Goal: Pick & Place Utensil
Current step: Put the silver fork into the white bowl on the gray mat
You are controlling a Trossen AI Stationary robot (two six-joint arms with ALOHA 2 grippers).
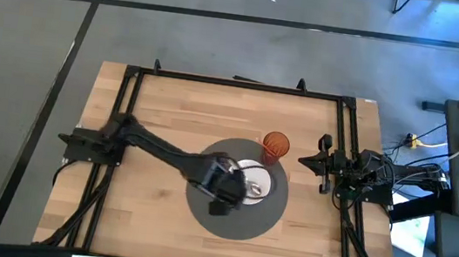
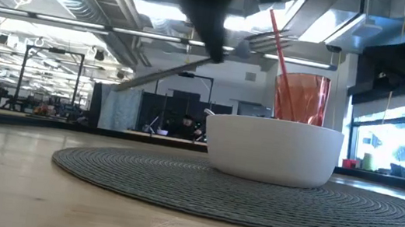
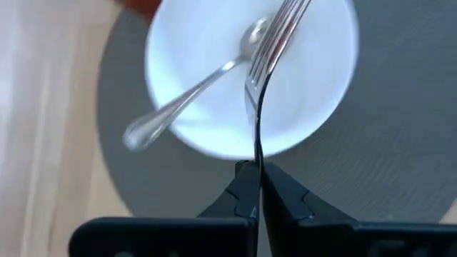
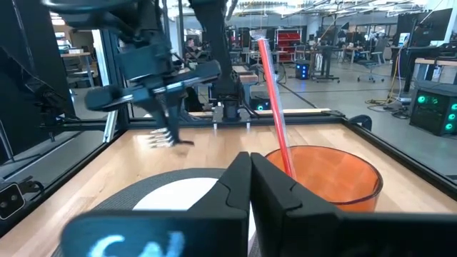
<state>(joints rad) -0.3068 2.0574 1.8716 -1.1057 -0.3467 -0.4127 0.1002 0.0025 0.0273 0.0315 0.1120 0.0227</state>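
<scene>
My left gripper (image 1: 235, 186) (image 3: 255, 171) is over the grey round placemat (image 1: 201, 217), beside the white bowl (image 1: 260, 183), and is shut on a silver fork (image 3: 275, 43). The fork's tines (image 3: 289, 14) are above the bowl. A silver spoon (image 3: 193, 93) lies in the bowl, its handle sticking out over the rim. An orange cup (image 1: 276, 146) with a red straw (image 4: 275, 100) stands on the mat's far edge. My right gripper (image 4: 250, 171) is shut and empty at the table's right side (image 1: 309, 162). My left gripper pinches the fork's handle (image 3: 256, 146) between its two fingers, seen edge-on. The fork runs on past the fingertips, along them. It is lifted clear of the bowl and the mat and slants in the air in the low view (image 2: 161, 73).
The bowl (image 2: 272, 150) and the cup (image 2: 300, 99) stand close together on the mat (image 2: 178, 181). Bare wooden table (image 1: 171, 104) lies around the mat. A black frame (image 1: 235, 83) runs along the table's edges.
</scene>
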